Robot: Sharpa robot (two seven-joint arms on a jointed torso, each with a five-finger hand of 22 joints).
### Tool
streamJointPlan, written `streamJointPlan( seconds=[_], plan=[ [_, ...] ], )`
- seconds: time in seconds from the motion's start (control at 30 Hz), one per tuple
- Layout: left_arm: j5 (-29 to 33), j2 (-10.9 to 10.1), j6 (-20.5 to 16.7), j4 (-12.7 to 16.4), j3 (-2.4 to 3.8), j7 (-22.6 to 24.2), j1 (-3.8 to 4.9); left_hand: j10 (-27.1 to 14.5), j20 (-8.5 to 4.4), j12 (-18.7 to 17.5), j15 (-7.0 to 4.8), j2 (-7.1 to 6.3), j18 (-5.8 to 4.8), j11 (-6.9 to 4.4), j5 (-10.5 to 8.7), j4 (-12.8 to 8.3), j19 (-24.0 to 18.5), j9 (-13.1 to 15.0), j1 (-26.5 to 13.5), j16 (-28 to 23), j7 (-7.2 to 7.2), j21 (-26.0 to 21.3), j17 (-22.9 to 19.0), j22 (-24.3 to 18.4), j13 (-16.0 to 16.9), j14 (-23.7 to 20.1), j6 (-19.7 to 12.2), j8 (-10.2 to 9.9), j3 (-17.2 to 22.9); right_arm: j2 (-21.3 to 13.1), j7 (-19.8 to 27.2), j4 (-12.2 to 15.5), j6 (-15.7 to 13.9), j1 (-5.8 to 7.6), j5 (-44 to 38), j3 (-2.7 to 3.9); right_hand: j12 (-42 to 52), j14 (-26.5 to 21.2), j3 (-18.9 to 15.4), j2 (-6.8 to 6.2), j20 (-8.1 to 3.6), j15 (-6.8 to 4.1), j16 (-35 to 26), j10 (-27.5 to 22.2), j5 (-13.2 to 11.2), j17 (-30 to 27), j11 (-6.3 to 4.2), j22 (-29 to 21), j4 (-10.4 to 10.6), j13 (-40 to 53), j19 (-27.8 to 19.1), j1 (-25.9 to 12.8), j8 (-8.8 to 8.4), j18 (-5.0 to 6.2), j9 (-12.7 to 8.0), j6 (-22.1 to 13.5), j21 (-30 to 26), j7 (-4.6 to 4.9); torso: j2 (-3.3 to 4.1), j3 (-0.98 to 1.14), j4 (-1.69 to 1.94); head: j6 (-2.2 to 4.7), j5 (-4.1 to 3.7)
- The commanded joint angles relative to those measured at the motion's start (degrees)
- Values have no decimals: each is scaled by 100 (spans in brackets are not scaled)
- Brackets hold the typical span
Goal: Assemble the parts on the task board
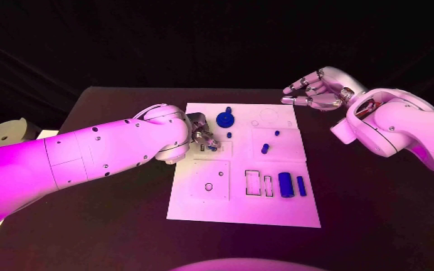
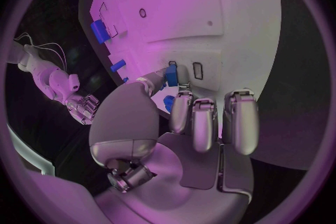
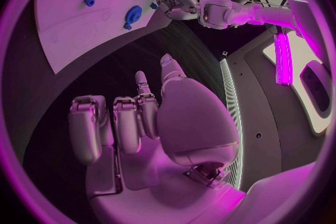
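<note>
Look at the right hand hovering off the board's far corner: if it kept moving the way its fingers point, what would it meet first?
Probably the task board: the right hand points toward its far right corner. Its height above the table is unclear, so it might instead pass over.

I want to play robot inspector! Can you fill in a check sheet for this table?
Surface: black table, white task board in the middle.
Job's things: blue round part, long blue part with a thin one beside it, small blue parts on the board.
Clutter: nothing seen.
Hands: left hand pinches a small blue part over the board; right hand holds nothing, off the board's far corner.
Cables: thin wires by the right arm.
Surroundings: dark.
</note>
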Motion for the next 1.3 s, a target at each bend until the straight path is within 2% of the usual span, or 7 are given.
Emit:
streamJointPlan(
  seconds=[0.03, 0.53, 1.03, 1.2, 1.3],
  plan=[
    [0, -4, 207, -28, -23, -57, -26, 55, -27, 9, -28, 25, -89, -11, -10, -131, 342, -15, -16, 18, -56, 35, 1508, 973, 106, 605, 25, 17, 79, 5, 32, 6, 72, -3, -45, 0, -25, 465, -34, 13, -35, -36, -32, 161, 20, 993, -22, 877, -7, 1023, 256, -62, 15, 74, 7, -47, -33, -7, 4, 1, 0, -15, -3],
    [-55, -6, 324, -30, -24, -69, -26, 52, -35, 7, -38, -77, -84, -20, -4, -23, 333, -139, -149, 18, -68, 17, 1508, 958, 112, 605, 73, 24, -436, 2, 34, 12, 72, -3, -44, 0, -25, 465, -34, 13, -35, -36, -32, 161, 20, 993, -22, 877, -7, 1023, 256, -62, 15, 74, 7, -47, -33, -7, 0, 3, 2, -28, -9],
    [-111, 6, 327, -52, -24, -69, -26, 52, -37, 7, -39, -84, -86, -21, -1, 75, 338, -199, -168, 18, -69, 20, 1508, 968, 115, 605, 92, 27, -672, 1, 34, 17, 78, -3, -44, 0, -25, 464, -52, 14, -35, -37, -35, 161, 30, 990, -23, 876, 0, 1021, 256, -66, 20, 74, 9, -45, -34, -8, 1, 2, -1, -36, -17],
    [-112, 3, 336, -56, -23, -68, -26, 52, -36, 8, -40, -99, -84, -20, 5, 151, 336, -239, -160, 18, -70, 15, 1508, 964, 117, 605, 102, 30, -849, -2, 33, 21, 78, -3, -44, 0, -25, 464, -52, 14, -35, -37, -35, 161, 30, 990, -23, 876, 0, 1021, 256, -66, 20, 74, 9, -45, -34, -8, 1, 1, 3, -39, -23],
    [-113, 3, 338, -57, -23, -67, -25, 53, -33, 11, -42, -101, -86, -21, 12, 279, 338, -288, -149, 18, -71, 15, 1508, 970, 123, 605, 113, 34, -1074, -2, 34, 22, 77, -3, -44, 0, -25, 464, -52, 14, -35, -37, -35, 161, 30, 990, -23, 876, 0, 1021, 256, -66, 20, 74, 9, -45, -34, -8, -4, 1, 4, -39, -20]
  ],
)
